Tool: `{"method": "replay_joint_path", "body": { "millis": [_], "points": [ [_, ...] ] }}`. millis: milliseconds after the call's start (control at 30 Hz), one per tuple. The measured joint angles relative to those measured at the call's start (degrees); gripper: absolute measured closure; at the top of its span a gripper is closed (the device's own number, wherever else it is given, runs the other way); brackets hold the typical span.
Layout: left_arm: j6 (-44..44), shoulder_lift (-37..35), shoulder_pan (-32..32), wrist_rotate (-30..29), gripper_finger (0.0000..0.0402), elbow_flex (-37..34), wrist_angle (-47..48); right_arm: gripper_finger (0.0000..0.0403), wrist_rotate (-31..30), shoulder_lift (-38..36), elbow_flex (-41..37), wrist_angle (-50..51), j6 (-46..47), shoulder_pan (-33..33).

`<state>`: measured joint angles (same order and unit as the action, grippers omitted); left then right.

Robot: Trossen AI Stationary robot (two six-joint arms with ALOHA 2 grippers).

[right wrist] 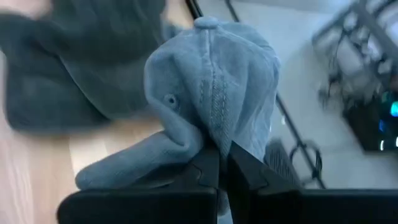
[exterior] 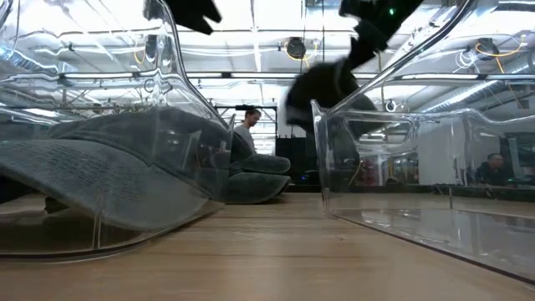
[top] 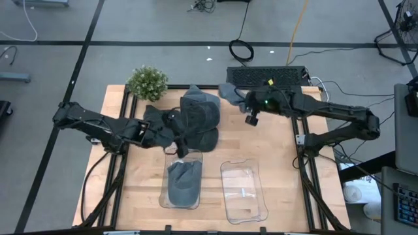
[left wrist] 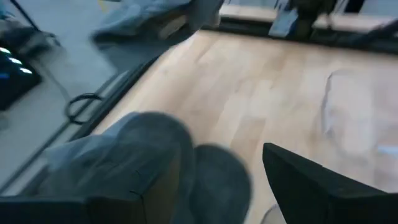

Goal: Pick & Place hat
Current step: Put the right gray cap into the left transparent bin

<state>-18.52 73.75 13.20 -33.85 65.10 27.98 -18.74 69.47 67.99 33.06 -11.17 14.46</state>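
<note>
A pile of dark grey hats lies on the table's far middle. My left gripper is open at the pile's near left side; in the left wrist view its fingers stand on either side of the dark hats, and I cannot tell whether they touch. My right gripper is shut on a blue-grey cap near the table's far edge, right of the pile. Another grey hat lies inside the left clear bin. My right gripper pinches a fold of the blue-grey cap's crown between its two shut fingers. The cap stands out beyond the fingertips, its top button away from the gripper. It shows lifted clear of the table in the low view.
A second clear bin stands right of the first at the table's near middle. A small green plant stands at the far left corner. A black mesh-covered box and cables lie beyond the far edge. People show in the room behind.
</note>
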Motion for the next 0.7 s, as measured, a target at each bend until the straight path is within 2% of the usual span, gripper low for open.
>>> {"method": "replay_joint_path", "body": {
  "millis": [167, 333, 400, 533, 633, 700],
  "points": [
    [-1.2, 2.8, -4.7, 7.0, 0.0163, 0.0, -10.3, 0.0402, -6.7, 0.7, 0.0, -6.1, -2.9, -5.8],
    [-9.7, 3.7, -11.4, 11.1, 0.0162, 0.0, -16.0, 0.0403, -18.2, 1.2, -0.1, -14.6, -8.9, -9.3],
    [-13.9, 3.7, -14.5, 14.9, 0.0162, 0.0, -18.3, 0.0403, -21.2, 1.4, 0.0, -18.0, -12.3, -9.9],
    [-18.2, 3.7, -18.4, 22.5, 0.0162, 0.0, -27.1, 0.0403, -21.9, 2.3, 0.0, -23.5, -15.8, -10.1],
    [-16.7, 4.6, -19.5, 25.3, 0.0162, 0.0, -35.2, 0.0403, -21.8, 2.9, 0.0, -25.4, -17.8, -10.2],
    [-16.8, 4.7, -20.6, 25.1, 0.0162, 0.0, -38.3, 0.0403, -22.0, 3.5, 0.0, -27.2, -19.0, -10.2]
  ]
}}
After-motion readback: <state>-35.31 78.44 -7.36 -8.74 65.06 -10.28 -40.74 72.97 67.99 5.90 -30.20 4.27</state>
